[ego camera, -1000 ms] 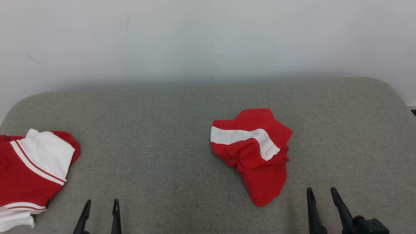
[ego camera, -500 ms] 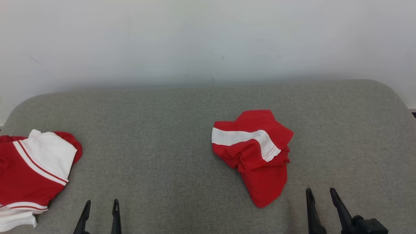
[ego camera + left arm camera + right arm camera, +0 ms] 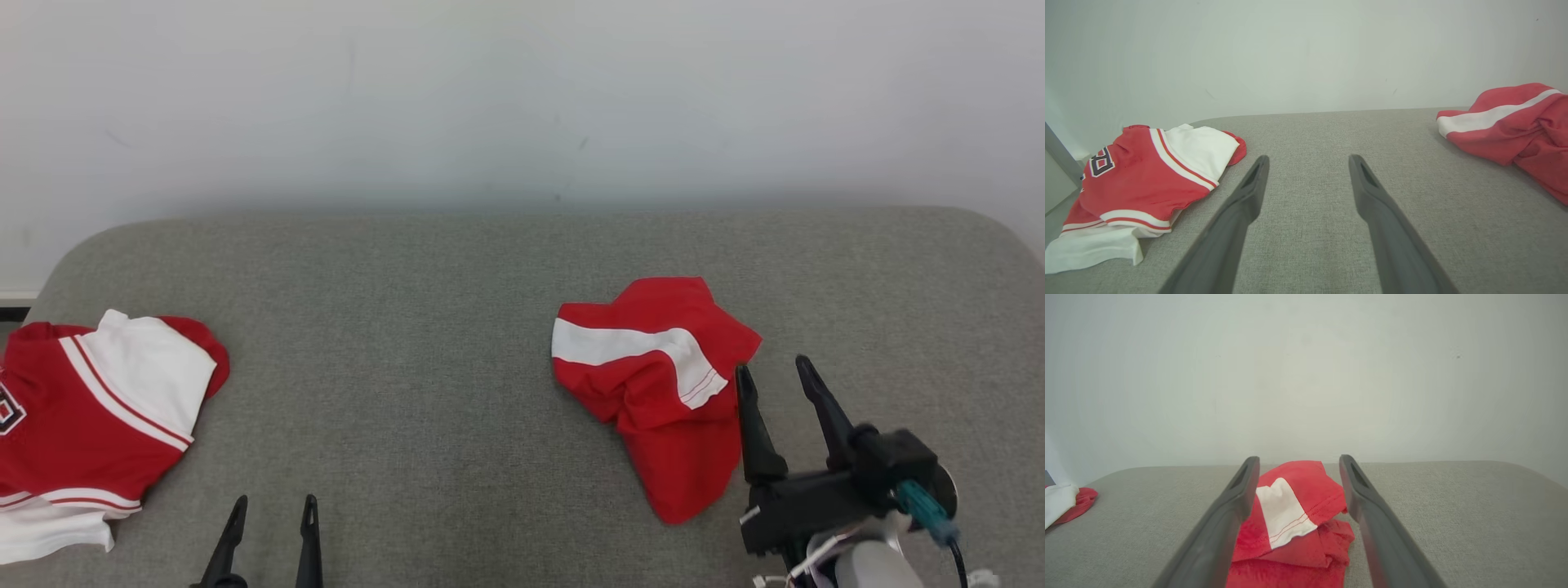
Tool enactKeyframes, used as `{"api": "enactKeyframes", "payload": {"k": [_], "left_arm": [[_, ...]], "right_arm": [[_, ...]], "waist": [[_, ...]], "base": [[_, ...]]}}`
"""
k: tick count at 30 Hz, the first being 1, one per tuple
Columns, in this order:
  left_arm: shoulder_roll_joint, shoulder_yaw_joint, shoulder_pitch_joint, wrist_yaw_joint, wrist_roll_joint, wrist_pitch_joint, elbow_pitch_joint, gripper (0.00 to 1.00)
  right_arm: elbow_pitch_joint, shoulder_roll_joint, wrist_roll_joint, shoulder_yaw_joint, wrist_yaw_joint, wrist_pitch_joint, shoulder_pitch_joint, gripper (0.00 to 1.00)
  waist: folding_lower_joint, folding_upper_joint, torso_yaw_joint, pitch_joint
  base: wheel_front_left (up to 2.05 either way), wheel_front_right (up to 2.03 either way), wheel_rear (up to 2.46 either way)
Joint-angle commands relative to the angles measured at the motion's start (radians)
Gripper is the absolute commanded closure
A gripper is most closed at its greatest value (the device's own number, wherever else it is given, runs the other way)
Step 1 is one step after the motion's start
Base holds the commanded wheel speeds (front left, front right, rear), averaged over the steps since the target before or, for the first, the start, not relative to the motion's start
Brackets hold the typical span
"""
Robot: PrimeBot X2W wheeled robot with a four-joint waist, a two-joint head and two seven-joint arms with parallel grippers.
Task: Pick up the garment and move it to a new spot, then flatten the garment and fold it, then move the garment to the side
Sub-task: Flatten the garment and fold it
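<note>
A crumpled red garment [image 3: 653,384] with a white stripe lies right of centre on the grey padded surface [image 3: 408,367]. My right gripper [image 3: 772,364] is open just off its right edge, fingers pointing away from me, nothing between them. The right wrist view has the garment [image 3: 1310,486] straight ahead between the open fingers of that gripper [image 3: 1299,458], a little beyond the tips. My left gripper [image 3: 276,500] stands open and empty at the near edge, far left of the garment. In the left wrist view its fingers [image 3: 1309,158] spread over bare fabric, the garment [image 3: 1506,126] at far right.
A second red and white jersey [image 3: 98,416] lies flat at the far left of the surface, also seen from the left wrist [image 3: 1143,179] and the right wrist [image 3: 1069,500]. A pale wall backs the surface. Its corners are rounded.
My right gripper has moved forward and up to the garment's right edge, still open. The head camera has shifted a little, sliding the whole scene right. The left gripper and both garments stay put.
</note>
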Motion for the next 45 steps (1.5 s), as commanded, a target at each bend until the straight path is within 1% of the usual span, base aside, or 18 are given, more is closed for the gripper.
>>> {"api": "enactKeyframes", "payload": {"k": [1, 7, 12, 15, 20, 21, 22, 23, 24, 25, 29, 33, 38, 41, 45], "left_arm": [[-0.002, 0.0, -0.018, -0.004, 0.001, -0.003, 0.004, 0.0], [-0.005, -0.016, -0.051, -0.015, 0.006, -0.003, 0.019, 0.0], [-0.008, -0.021, -0.077, -0.019, 0.006, -0.003, 0.025, 0.0], [-0.009, -0.025, -0.096, -0.023, 0.007, -0.003, 0.029, 0.0], [-0.011, -0.025, -0.115, -0.023, 0.011, -0.003, 0.035, 0.0], [-0.011, -0.025, -0.118, -0.022, 0.012, -0.003, 0.036, 0.0], [-0.012, -0.025, -0.121, -0.022, 0.012, -0.003, 0.037, 0.0], [-0.012, -0.025, -0.121, -0.022, 0.012, -0.003, 0.037, 0.0], [-0.012, -0.026, -0.122, -0.022, 0.013, -0.003, 0.038, 0.0], [-0.013, -0.026, -0.123, -0.022, 0.014, -0.003, 0.039, 0.0], [-0.014, -0.025, -0.124, -0.021, 0.012, -0.003, 0.045, 0.0], [-0.014, -0.022, -0.108, -0.024, 0.006, -0.003, 0.053, 0.0], [-0.015, -0.014, -0.095, -0.031, -0.003, -0.003, 0.056, 0.0], [-0.016, -0.011, -0.086, -0.032, -0.007, -0.003, 0.056, 0.0], [-0.019, -0.021, -0.069, -0.031, -0.009, -0.003, 0.05, 0.0]], "right_arm": [[0.029, -0.007, -0.001, 0.005, -0.002, -0.001, -0.028, 0.0], [0.225, -0.019, 0.029, 0.002, -0.002, -0.001, -0.14, 0.0], [0.377, -0.032, 0.059, 0.012, -0.002, -0.001, -0.204, 0.0], [0.436, -0.036, 0.089, 0.015, -0.002, -0.001, -0.234, 0.0], [0.49, -0.03, 0.124, 0.027, -0.002, -0.001, -0.267, 0.0], [0.504, -0.027, 0.137, 0.03, -0.002, -0.001, -0.273, 0.16], [0.508, -0.024, 0.15, 0.037, -0.002, -0.001, -0.281, 0.55], [0.508, -0.024, 0.15, 0.037, -0.002, -0.001, -0.281, 0.55], [0.484, -0.027, 0.153, 0.038, -0.002, -0.001, -0.295, 0.67], [0.471, -0.032, 0.155, 0.036, -0.002, -0.001, -0.297, 1.0], [0.426, -0.038, 0.147, 0.047, -0.002, -0.001, -0.272, 1.0], [0.345, -0.032, 0.132, 0.069, -0.002, -0.001, -0.246, 1.0], [0.229, -0.023, 0.113, 0.156, -0.002, -0.001, -0.213, 1.0], [0.172, -0.022, 0.107, 0.232, -0.002, -0.001, -0.186, 1.0], [0.128, -0.04, 0.108, 0.336, -0.002, -0.001, -0.145, 1.0]], "waist": [[-0.0001, 0.0, 0.009, 0.005], [-0.0001, 0.0, 0.039, 0.026], [-0.0001, 0.0, 0.062, 0.06], [-0.0001, 0.0, 0.076, 0.082], [-0.0001, 0.0, 0.092, 0.105], [-0.0001, 0.0, 0.094, 0.108], [-0.0001, 0.0, 0.095, 0.11], [-0.0001, 0.0, 0.095, 0.11], [-0.0001, 0.0, 0.097, 0.112], [-0.0001, 0.0, 0.098, 0.113], [-0.0001, 0.0, 0.101, 0.102], [-0.0001, 0.0, 0.098, 0.077], [-0.0001, 0.0, 0.093, 0.047], [-0.0001, 0.0, 0.091, 0.032], [-0.0001, 0.0, 0.09, 0.021]], "base": [[0.0, 0.0, 0.0], [0.0, 0.0, 0.0], [0.0, 0.0, 0.0], [0.0, 0.0, 0.0], [0.0, 0.0, 0.0], [0.0, 0.0, 0.0], [0.0, 0.0, 0.0], [0.0, 0.0, 0.0], [0.0, 0.0, 0.0], [0.0, 0.0, 0.0], [0.0, 0.0, 0.0], [0.0, 0.0, 0.0], [0.0, 0.0, 0.0], [0.0, 0.0, 0.0], [0.0, 0.0, 0.0]]}}
